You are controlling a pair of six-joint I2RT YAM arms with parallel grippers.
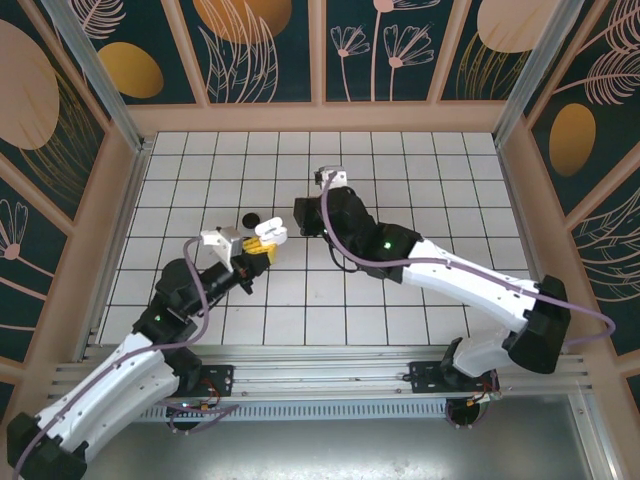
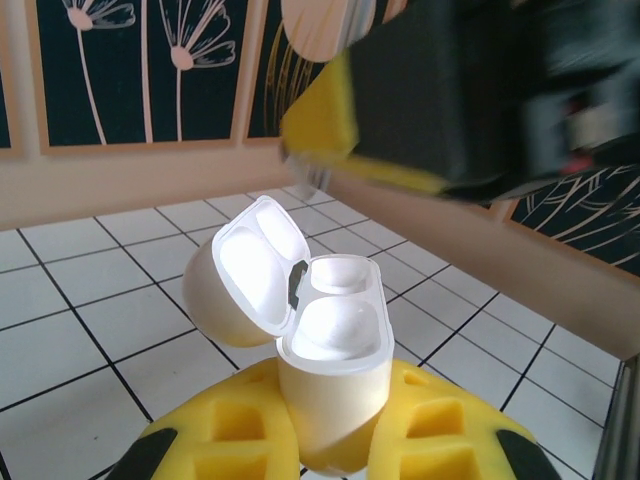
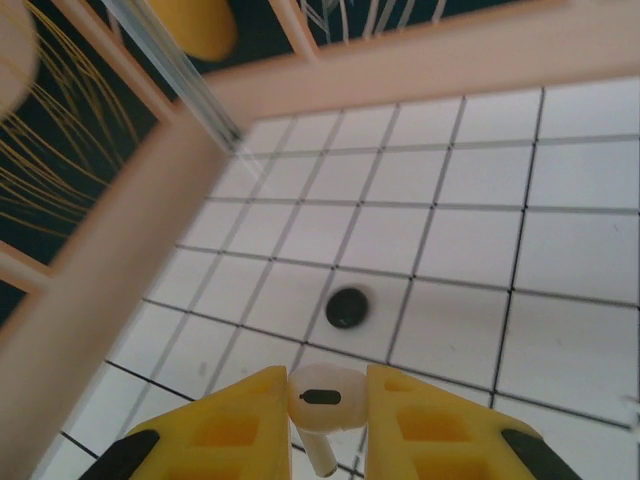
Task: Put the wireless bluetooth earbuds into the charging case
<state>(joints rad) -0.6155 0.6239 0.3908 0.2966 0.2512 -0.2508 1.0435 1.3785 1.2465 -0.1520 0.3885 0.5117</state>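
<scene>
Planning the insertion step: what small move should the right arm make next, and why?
Probably bring the right gripper over the left gripper and line up the small white plastic earbud it pinches above the white oval charging case held there: its lid is swung open, both wells look empty, and the earbud is not yet over them.

No legible text, labels or numbers visible.

**Stock count: items on view**

- Charging case (image 2: 330, 340): 1, white, lid open, clamped between the fingers of the left gripper (image 2: 335, 445).
- White earbud (image 3: 325, 398): 1, pinched between the fingers of the right gripper (image 3: 325, 425).
- Black piece (image 3: 347, 307): 1, small and oval, on the tiles just beyond the right fingertips.
- Grippers: 2, each with 2 yellow fingers.
</scene>
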